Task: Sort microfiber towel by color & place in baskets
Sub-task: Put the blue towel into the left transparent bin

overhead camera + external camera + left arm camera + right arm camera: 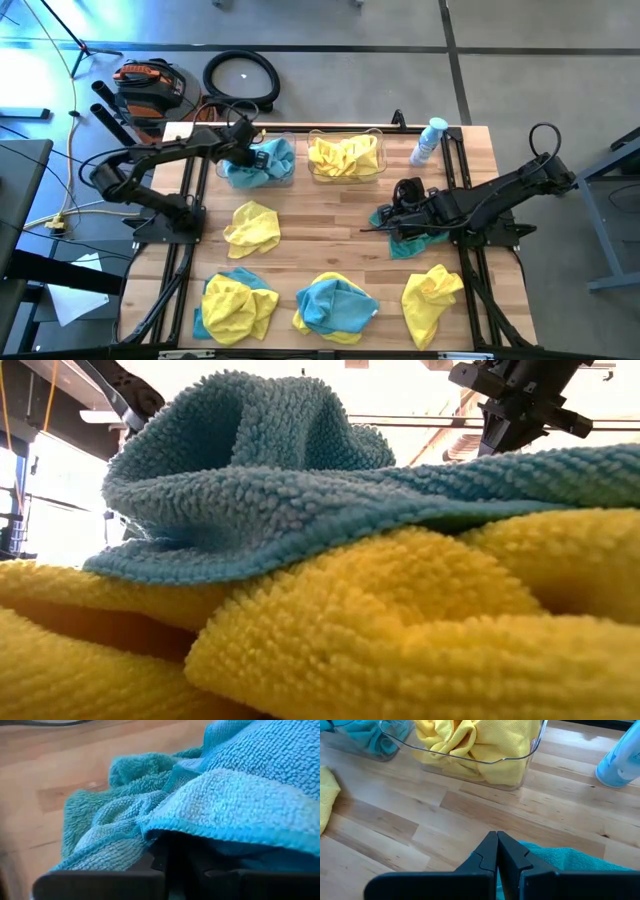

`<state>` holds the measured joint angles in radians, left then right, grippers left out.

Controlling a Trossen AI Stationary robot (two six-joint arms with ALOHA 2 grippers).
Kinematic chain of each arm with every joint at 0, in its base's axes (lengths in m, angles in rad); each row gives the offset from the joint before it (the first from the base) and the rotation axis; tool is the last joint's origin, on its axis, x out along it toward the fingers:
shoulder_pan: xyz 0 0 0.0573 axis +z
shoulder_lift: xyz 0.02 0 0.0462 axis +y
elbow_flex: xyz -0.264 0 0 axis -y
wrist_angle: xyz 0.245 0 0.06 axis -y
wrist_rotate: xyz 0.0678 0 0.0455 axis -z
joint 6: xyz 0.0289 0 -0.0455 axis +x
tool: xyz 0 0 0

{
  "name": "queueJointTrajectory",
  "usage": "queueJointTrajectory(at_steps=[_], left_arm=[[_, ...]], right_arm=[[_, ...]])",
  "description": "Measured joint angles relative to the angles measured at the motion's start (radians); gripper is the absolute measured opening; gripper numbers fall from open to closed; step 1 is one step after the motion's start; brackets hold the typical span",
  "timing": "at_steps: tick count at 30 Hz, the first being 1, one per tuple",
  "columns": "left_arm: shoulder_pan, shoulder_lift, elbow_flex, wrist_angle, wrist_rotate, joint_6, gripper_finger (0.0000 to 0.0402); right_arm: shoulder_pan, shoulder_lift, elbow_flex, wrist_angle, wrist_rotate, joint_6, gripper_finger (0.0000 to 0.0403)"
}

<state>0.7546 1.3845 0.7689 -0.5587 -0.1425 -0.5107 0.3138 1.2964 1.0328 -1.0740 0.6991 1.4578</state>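
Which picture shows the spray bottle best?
The high view: the whole spray bottle stands near the table's far edge. The right wrist view catches only its lower part. The low and left wrist views miss it.

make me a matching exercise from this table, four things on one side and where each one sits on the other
Things:
1. spray bottle
2. left pincer
3. right pincer
4. lone yellow towel

Places:
A. over the bin holding blue towels
B. back of the table, right of the bin holding yellow towels
C. bare wood, mid-left of the table
D. at a blue towel on the table's right side

Pairs: 1-B, 2-A, 3-D, 4-C
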Motion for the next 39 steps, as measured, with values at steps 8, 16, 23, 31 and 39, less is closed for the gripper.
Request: queueJointTrajectory(at_steps=[8,16,23,31,39], left_arm=[[0.013,0.037,0.01,0.019,-0.022,0.009,0.01],[0.013,-0.033,0.136,-0.154,-0.113,0.006,0.0117],[-0.001,-0.156,0.257,-0.266,-0.135,-0.035,0.0117],[-0.127,-0.286,0.299,-0.444,-0.074,-0.216,0.0117],[-0.214,-0.221,0.219,-0.399,-0.011,-0.304,0.0117]], right_arm=[[0.0,0.0,0.0,0.0,0.0,0.0,0.0],[0.0,0.0,0.0,-0.002,0.0,-0.001,0.0],[0.0,0.0,0.0,-0.004,-0.019,-0.05,0.0],[0.0,0.0,0.0,-0.004,-0.028,-0.053,0.0],[0.0,0.0,0.0,-0.004,-0.03,-0.09,0.0]])
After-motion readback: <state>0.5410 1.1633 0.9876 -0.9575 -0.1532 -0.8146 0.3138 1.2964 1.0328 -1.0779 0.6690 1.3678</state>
